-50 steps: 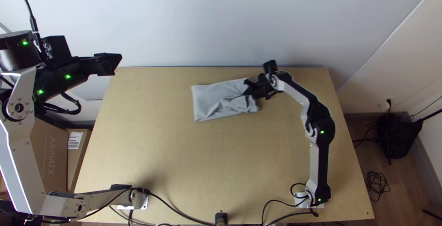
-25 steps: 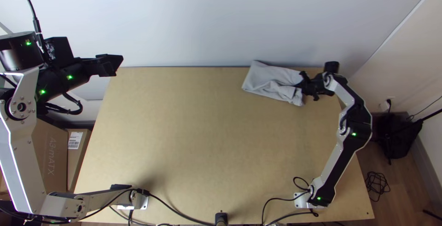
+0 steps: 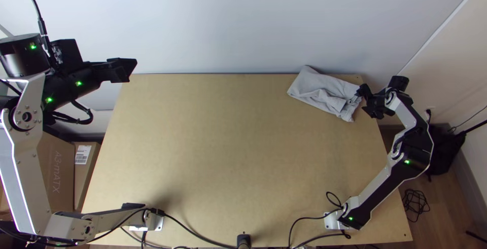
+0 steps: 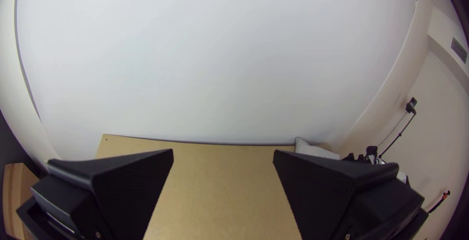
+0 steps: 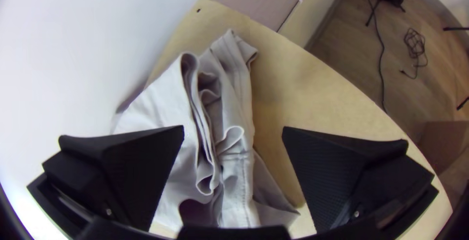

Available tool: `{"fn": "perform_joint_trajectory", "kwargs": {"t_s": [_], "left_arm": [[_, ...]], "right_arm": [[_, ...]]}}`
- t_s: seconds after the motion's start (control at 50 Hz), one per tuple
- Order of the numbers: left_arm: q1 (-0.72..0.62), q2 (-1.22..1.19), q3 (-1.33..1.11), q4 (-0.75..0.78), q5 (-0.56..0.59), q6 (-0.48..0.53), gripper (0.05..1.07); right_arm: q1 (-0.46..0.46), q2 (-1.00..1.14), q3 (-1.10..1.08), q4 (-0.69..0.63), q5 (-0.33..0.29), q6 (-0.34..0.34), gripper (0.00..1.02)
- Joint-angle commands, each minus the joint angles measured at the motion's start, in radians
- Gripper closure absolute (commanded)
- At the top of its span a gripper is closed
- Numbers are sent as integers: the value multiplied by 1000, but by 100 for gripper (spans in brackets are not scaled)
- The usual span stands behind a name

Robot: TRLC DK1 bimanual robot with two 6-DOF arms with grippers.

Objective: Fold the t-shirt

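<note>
Your right pincer is wide open at the t-shirt's rumpled end, gripping nothing; whether it touches the cloth, you can't tell. The shirt lies folded, layers bunched, by the tabletop's far right corner. Your left pincer hangs wide open and empty, and left of the tabletop sits a cardboard box, contents hidden.
</note>
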Motion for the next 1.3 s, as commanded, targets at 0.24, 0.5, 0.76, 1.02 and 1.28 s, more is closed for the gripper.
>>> {"fn": "perform_joint_trajectory", "kwargs": {"t_s": [0.24,0.5,0.76,1.02,1.28], "left_arm": [[-1,-22,-39,21,7,16,9],[12,-38,-52,26,9,18,9],[32,-61,-81,29,10,21,9],[45,-64,-81,52,12,19,9],[124,-95,-81,86,12,19,9]], "right_arm": [[78,-84,-85,35,78,-180,5],[156,-179,-215,33,97,-341,5],[136,-317,-405,52,281,-571,4],[84,-535,-579,182,382,-756,5],[109,-897,-546,245,318,-736,4]]}}
